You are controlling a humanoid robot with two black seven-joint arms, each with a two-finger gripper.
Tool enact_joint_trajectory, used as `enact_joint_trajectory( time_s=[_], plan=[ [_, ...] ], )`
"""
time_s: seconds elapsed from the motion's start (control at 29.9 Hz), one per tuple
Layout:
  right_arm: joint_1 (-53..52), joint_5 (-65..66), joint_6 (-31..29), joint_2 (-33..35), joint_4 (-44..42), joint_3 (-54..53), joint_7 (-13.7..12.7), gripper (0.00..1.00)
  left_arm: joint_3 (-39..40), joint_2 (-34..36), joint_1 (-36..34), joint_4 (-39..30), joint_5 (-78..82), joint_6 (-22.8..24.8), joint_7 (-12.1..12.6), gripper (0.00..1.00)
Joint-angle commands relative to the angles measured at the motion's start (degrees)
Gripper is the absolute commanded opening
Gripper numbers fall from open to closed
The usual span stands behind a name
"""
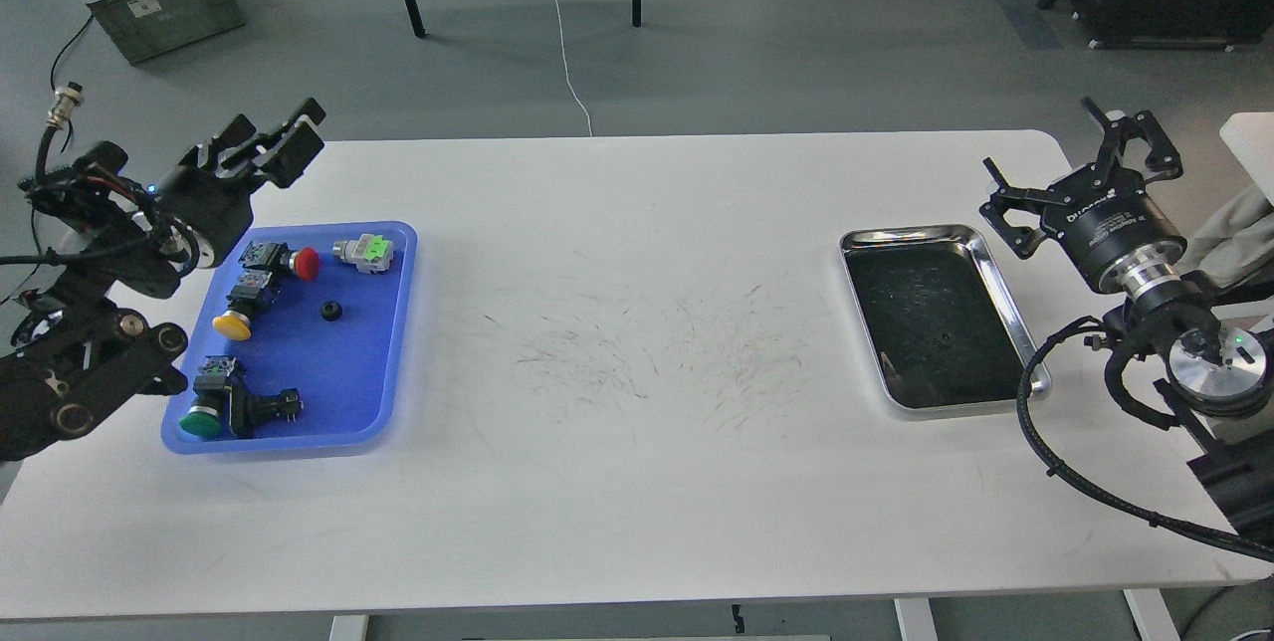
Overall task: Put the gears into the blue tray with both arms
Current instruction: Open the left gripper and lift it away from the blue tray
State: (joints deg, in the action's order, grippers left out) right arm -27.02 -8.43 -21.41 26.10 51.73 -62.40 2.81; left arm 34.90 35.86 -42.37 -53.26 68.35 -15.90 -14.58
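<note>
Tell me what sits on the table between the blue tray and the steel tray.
Nothing: in the head view the white table between the blue tray and the steel tray is bare except for dark scuff marks.

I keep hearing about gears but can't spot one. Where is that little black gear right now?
In the head view, the gear lies inside the blue tray on the table's left side, just below the red push-button.
</note>
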Motion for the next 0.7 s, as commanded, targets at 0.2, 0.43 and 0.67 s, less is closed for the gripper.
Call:
enact_joint_trajectory(
  time_s=[0.2, 0.43, 0.67],
  plan=[
    [-5.58, 1.22, 0.22, 5.36, 4.34, 6.04, -0.26, 1.00, 0.43, -3.60, -6.93, 3.95, -39.58, 10.87, -0.18, 0.97],
    [-13.93, 8.94, 0.57, 15.38, 13.64, 22.04, -0.69, 1.00, 1.31, -8.70, -6.50, 16.51, -57.52, 28.18, -0.80, 0.97],
    [-26.31, 30.47, 2.86, 25.39, 26.21, 40.13, -3.85, 1.00, 1.31, -11.78, -6.14, 28.21, -62.11, 43.90, -2.64, 0.98]
  ],
)
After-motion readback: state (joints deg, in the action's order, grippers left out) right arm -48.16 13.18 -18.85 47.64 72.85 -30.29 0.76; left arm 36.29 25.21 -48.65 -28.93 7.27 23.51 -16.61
